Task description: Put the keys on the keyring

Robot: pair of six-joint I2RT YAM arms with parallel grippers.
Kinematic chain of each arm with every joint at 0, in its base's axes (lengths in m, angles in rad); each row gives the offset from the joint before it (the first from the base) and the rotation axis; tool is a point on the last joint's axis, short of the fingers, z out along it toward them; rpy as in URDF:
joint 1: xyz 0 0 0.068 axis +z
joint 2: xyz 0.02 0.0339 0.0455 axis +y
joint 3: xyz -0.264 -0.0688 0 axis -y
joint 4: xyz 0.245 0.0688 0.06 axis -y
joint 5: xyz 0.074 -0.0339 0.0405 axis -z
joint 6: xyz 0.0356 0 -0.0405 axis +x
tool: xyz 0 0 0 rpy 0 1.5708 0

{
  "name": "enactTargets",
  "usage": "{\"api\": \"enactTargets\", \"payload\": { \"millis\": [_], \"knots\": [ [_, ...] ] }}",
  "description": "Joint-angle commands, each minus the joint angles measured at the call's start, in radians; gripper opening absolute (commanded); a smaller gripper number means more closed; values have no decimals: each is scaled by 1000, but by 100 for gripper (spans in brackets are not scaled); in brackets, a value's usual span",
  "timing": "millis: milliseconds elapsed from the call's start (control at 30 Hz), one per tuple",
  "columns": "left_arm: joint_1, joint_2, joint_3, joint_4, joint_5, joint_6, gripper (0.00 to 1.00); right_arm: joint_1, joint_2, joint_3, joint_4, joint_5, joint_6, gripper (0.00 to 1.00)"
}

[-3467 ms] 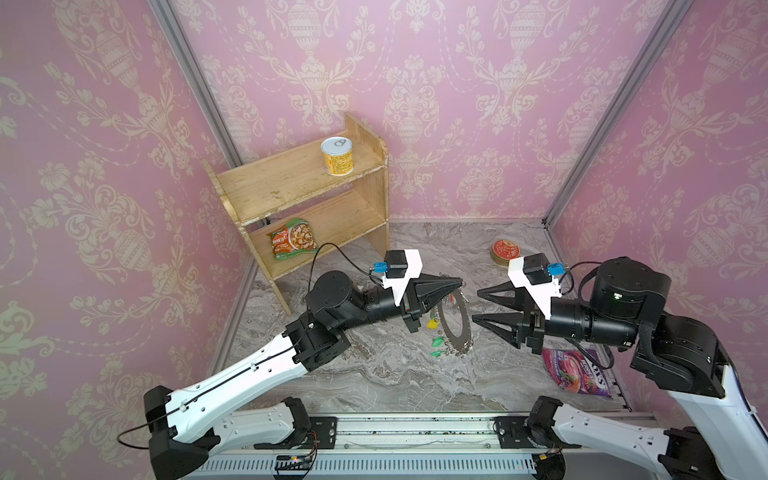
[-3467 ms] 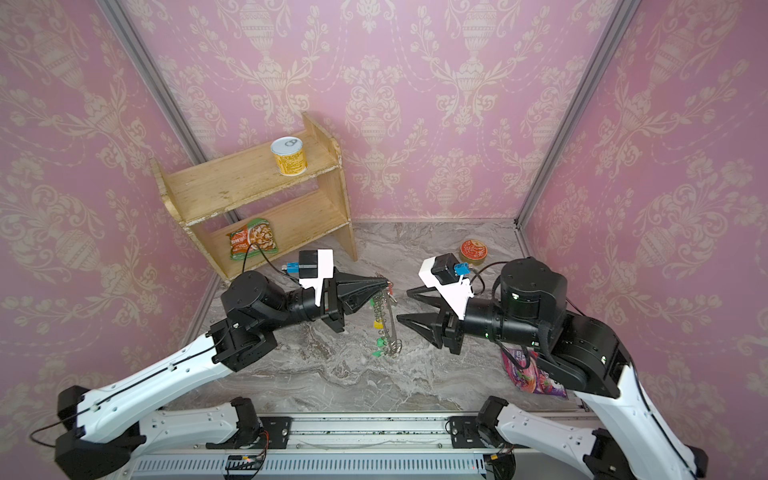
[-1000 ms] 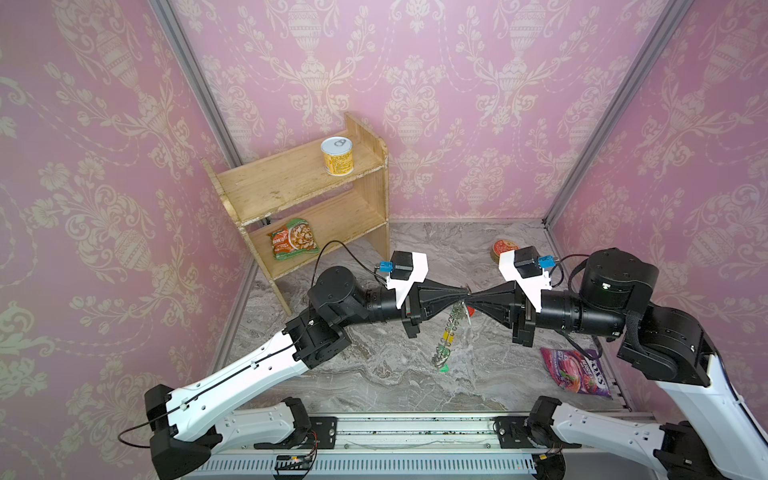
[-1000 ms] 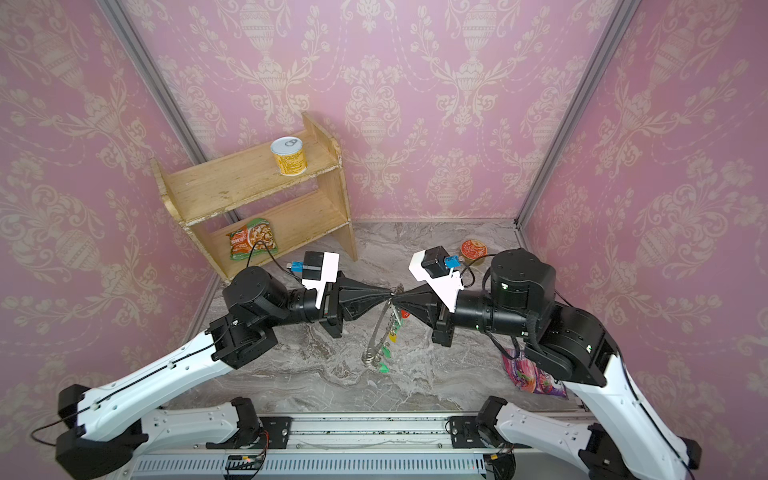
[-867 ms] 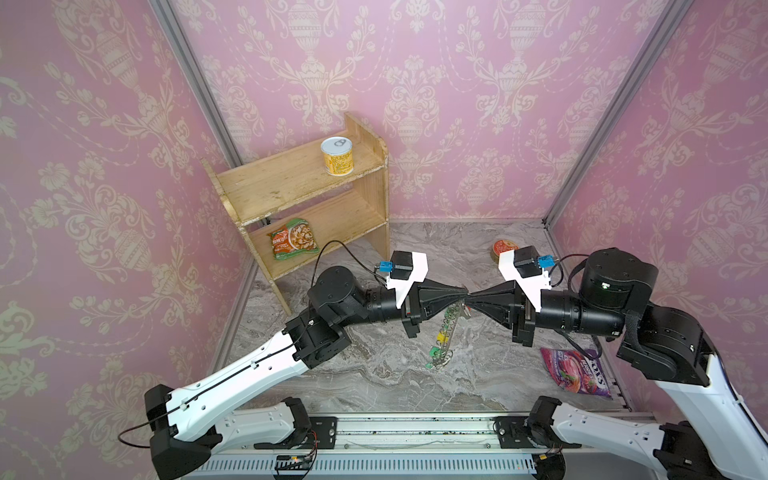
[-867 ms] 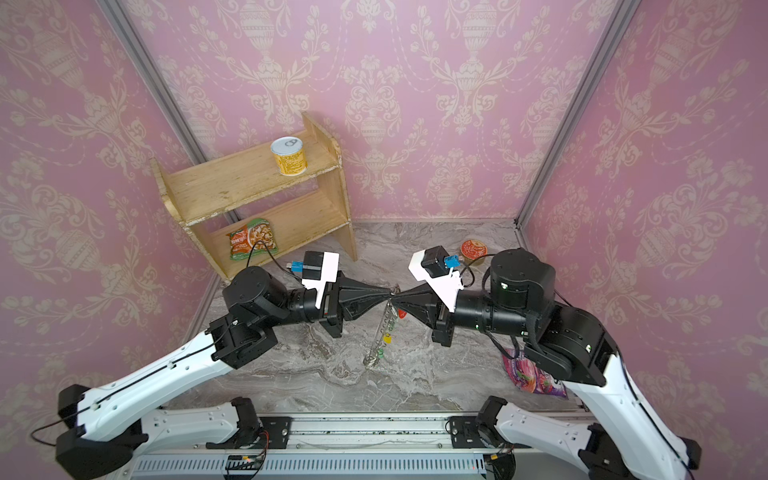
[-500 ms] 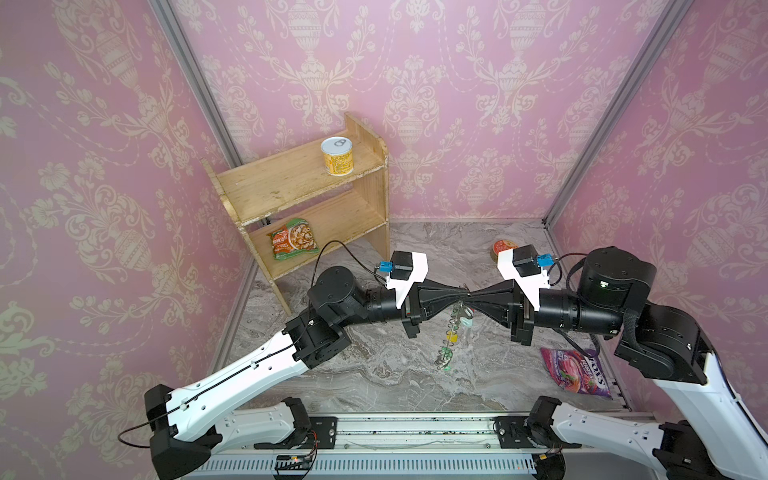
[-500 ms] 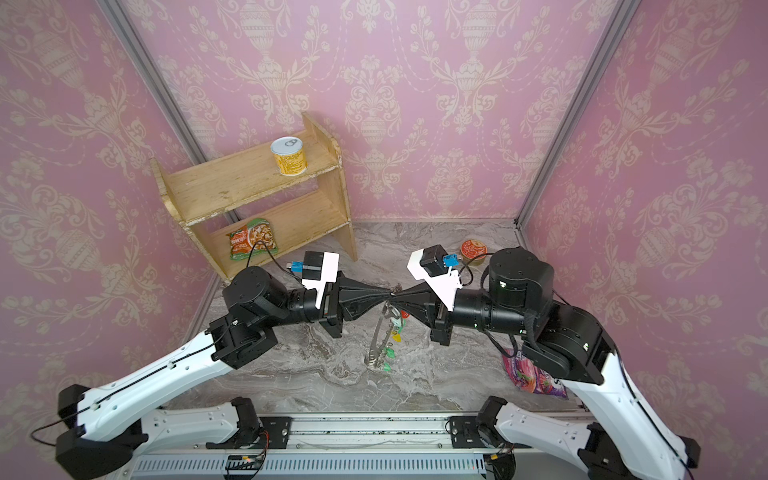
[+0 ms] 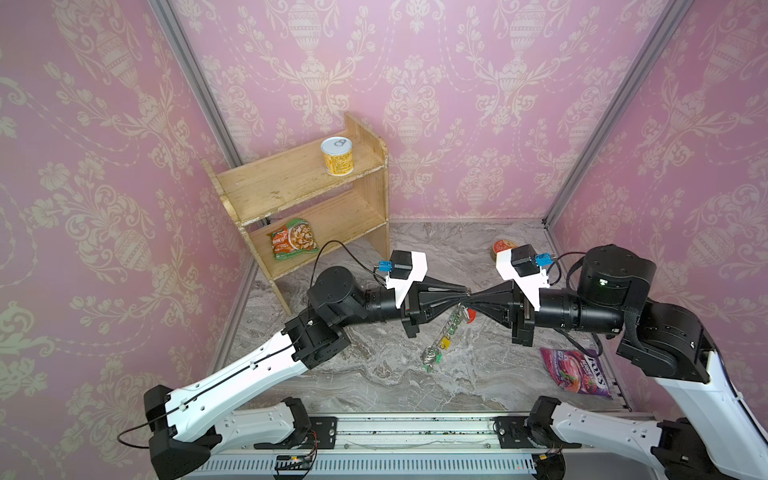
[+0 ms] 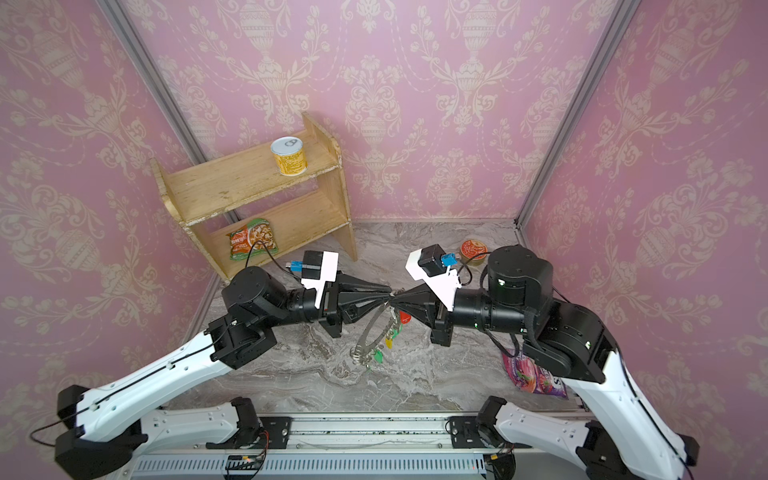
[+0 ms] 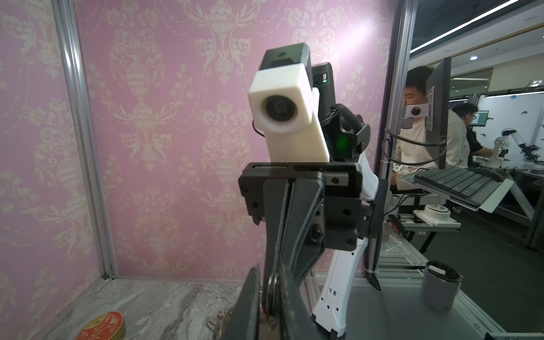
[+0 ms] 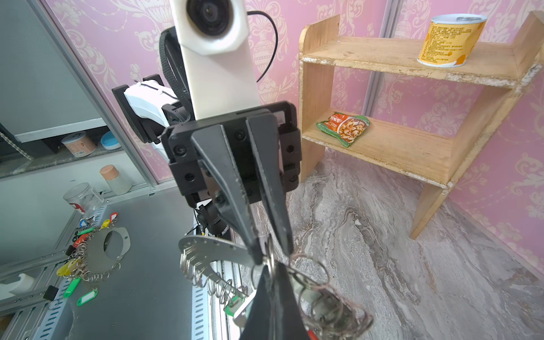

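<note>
**Keyring Held Up Between Two Grippers**

In both top views the left gripper [image 9: 464, 295] and the right gripper [image 9: 474, 296] are seen tip to tip above the middle of the table [image 9: 374, 374]. The right gripper is pressed shut on a small wire loop at the rim of the keyring [image 12: 212, 250]. The left gripper's fingers [image 12: 226, 182] are spread a little, one on each side of that loop. Whether the loop is touched by them cannot be told. The keyring is hung from the tips, tilted, with its low end toward 7 o'clock. The keys [image 10: 388, 343], with red, yellow and green tags, are hung along its rim. A red tin [image 10: 471, 249] is seen at 1 o'clock from the tips, and a wooden shelf [image 10: 249, 183] at 10 o'clock.
</note>
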Motion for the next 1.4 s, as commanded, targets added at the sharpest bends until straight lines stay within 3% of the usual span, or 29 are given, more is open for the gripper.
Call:
{"api": "enactTargets", "payload": {
  "millis": [0,133,233,433,733,1367],
  "knots": [
    [6,-36,35,-73,-38,6,32,0,21,64,-69,14,-37,0],
    [6,-52,88,-253,-79,58,46,-2,50,117,-158,38,-55,0],
    [6,-32,156,-422,-92,97,51,-1,72,143,-203,41,-63,0],
    [5,40,282,-653,-44,140,52,-1,124,206,-270,50,-80,0],
    [4,93,342,-720,0,163,41,-3,166,246,-294,33,-88,0],
    [4,82,335,-657,21,142,15,-3,168,236,-288,17,-87,0]
  ]
}}
